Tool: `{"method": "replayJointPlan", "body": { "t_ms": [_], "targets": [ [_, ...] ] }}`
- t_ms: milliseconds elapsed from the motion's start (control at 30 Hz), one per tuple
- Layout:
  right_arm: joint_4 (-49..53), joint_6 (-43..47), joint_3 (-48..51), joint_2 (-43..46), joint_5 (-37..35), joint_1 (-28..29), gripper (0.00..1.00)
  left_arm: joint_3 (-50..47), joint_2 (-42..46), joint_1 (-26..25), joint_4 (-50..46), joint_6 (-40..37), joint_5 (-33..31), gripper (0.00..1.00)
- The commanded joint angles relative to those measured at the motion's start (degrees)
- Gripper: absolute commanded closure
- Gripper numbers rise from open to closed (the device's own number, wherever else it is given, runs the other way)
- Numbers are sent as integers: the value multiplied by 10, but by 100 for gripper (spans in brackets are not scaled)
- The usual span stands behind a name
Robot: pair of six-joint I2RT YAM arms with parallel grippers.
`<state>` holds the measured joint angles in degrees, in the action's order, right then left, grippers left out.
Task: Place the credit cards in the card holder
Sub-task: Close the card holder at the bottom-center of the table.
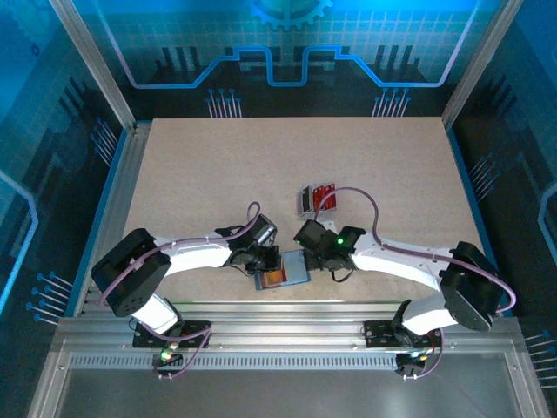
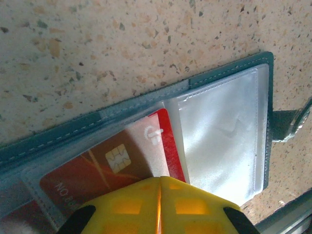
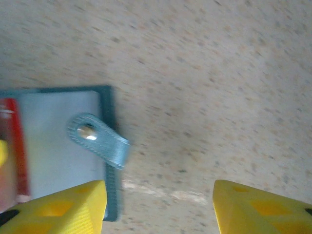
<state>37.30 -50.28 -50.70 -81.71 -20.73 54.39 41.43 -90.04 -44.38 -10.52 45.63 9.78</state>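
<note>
The slate-blue card holder [image 1: 297,269] lies open near the table's front, between the two grippers. A red card [image 2: 112,165] with a chip sits partly inside its left clear sleeve, with one red edge still outside the pocket. My left gripper [image 2: 160,179] is shut, its yellow tips together and pressed against that card's near edge. The right gripper [image 3: 160,195] hovers open over bare table just right of the holder's tab clasp [image 3: 95,139]. More cards [image 1: 318,198], red ones and a silver-grey one, lie together farther back.
The right-hand clear pocket [image 2: 222,141] holds nothing. The table's metal front rail [image 1: 278,313] runs close in front of the holder. A speckled beige tabletop [image 1: 261,165] stretches beyond the loose cards to the blue back wall.
</note>
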Motion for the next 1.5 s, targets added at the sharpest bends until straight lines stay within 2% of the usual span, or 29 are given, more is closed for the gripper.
{"method": "replayJointPlan", "body": {
  "t_ms": [0, 167, 367, 467, 567, 633, 733, 867, 1000, 1133, 1300, 1467],
  "targets": [
    [-12, 14, -42, -46, -2, 10, 39, -34, -16, -3, -86, 5, -16, 90],
    [-27, 15, -68, -117, -4, 18, 39, -36, -6, -3, -91, 3, -18, 90],
    [-34, 8, -67, -154, -26, 22, 39, -42, -4, -3, -86, 6, -18, 90],
    [-22, -2, -71, -175, -44, 24, 41, -40, -5, -3, -87, 6, -17, 90],
    [-11, -19, -61, -159, -71, 30, 46, -41, -1, -3, -88, 6, -18, 90],
    [-11, -20, -51, -143, -75, 27, 54, -41, 0, -3, -90, 6, -16, 90],
    [-3, -19, -48, -127, -77, 27, 77, -34, 8, 5, -87, 0, 11, 90],
    [19, -20, -44, -101, -79, 25, 99, -42, 73, 53, -73, 2, 80, 89],
    [26, -10, -33, -74, -76, 14, 100, -63, 161, 103, -96, -2, 114, 85],
    [28, 0, -28, -60, -71, 4, 100, -91, 199, 112, -110, -5, 108, 83],
    [30, 16, -29, -24, -65, 0, 100, -119, 147, 108, -64, -4, 100, 86],
    [-9, 47, -43, -3, 11, 0, 100, -109, 54, 82, 19, 5, 127, 90]
  ]
}}
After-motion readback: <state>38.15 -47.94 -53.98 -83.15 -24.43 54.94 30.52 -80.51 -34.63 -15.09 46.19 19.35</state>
